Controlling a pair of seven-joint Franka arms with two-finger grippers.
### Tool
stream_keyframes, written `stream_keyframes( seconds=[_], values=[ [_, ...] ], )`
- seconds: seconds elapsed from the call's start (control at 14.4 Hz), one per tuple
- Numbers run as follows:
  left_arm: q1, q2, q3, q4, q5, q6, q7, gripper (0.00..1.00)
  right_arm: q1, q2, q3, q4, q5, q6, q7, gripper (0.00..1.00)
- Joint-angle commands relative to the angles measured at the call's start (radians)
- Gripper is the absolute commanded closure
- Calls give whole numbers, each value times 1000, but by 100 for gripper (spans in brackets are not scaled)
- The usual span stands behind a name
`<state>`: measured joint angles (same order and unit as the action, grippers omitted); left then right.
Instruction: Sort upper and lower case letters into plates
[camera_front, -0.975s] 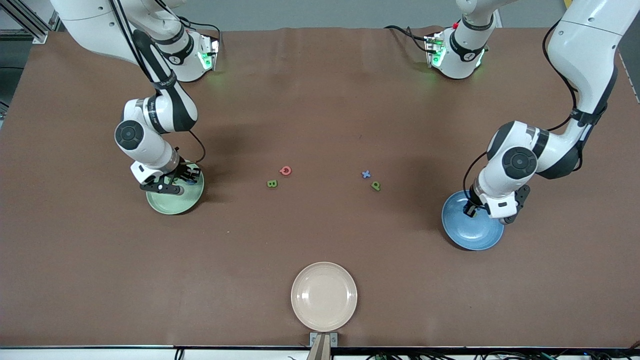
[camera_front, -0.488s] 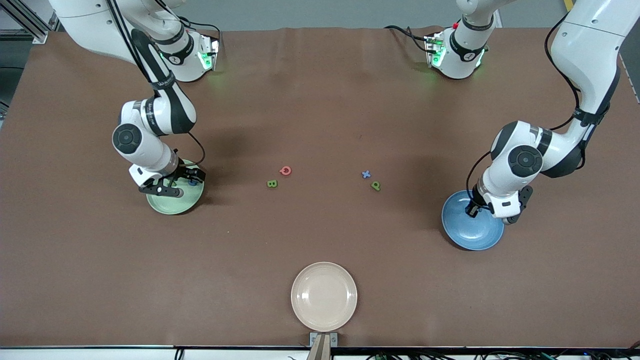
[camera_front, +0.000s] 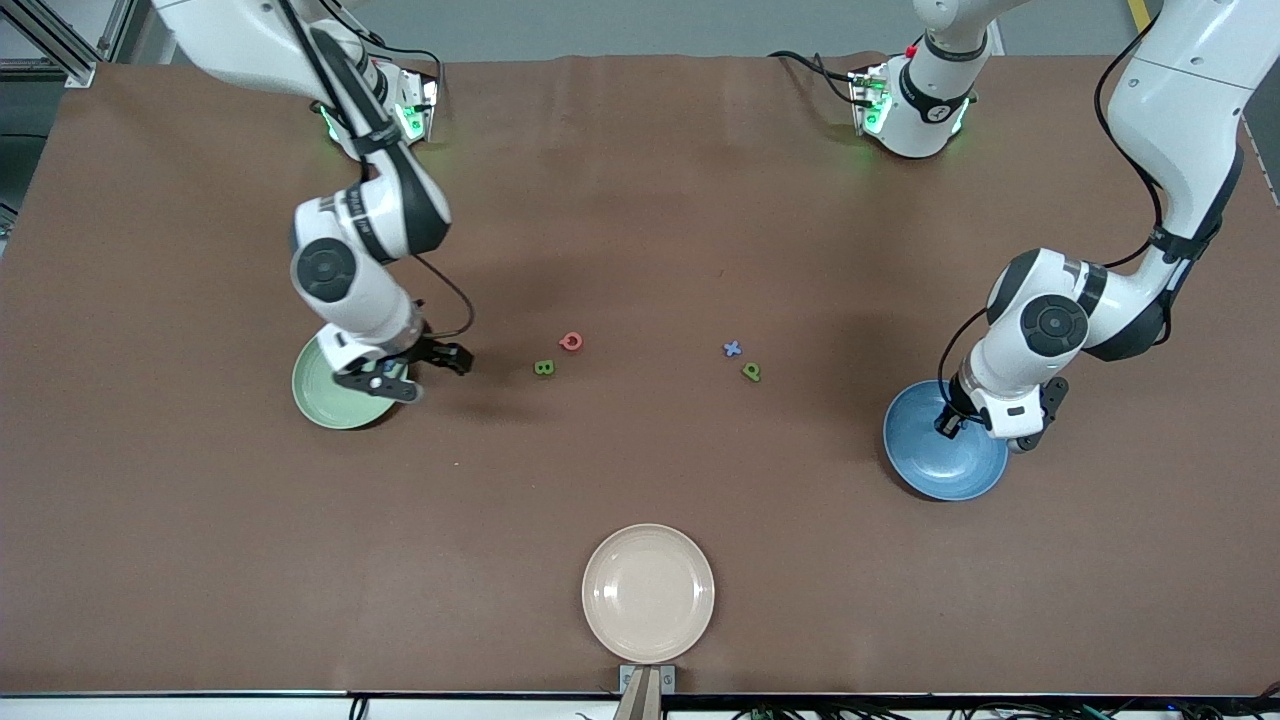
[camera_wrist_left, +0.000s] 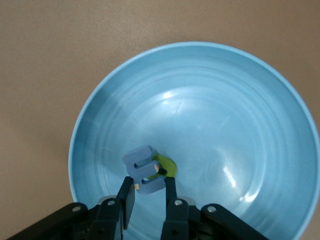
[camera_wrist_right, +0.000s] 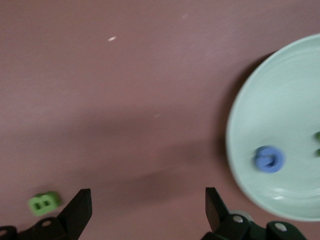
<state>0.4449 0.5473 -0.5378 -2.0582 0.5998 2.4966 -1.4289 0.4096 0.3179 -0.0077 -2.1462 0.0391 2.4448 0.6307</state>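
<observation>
Right tool (camera_front: 432, 369) now past round green plate (camera_front: 318, 392)

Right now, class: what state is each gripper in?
Left gripper: shut on the blue letter, over the blue plate.
Right gripper: open, empty.

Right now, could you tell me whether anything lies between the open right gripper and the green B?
Nothing visible: only bare table separates the right gripper, by the green plate, from the green B.
</observation>
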Motion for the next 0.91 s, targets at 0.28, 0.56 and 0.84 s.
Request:
stream_keyframes(
  seconds=[0.28,0.56,0.84],
  values=[
    [0,20,-10,26,21,13,-13,96,136,190,-6,83,1,160,210,0],
    [-3,28,-10,26,21,15,-15,96,172,202,-6,106,1,160,264,0],
    [0,43,-10,33,37,15,-7,64,212,211,-8,108,-15,161,166,0]
  ],
)
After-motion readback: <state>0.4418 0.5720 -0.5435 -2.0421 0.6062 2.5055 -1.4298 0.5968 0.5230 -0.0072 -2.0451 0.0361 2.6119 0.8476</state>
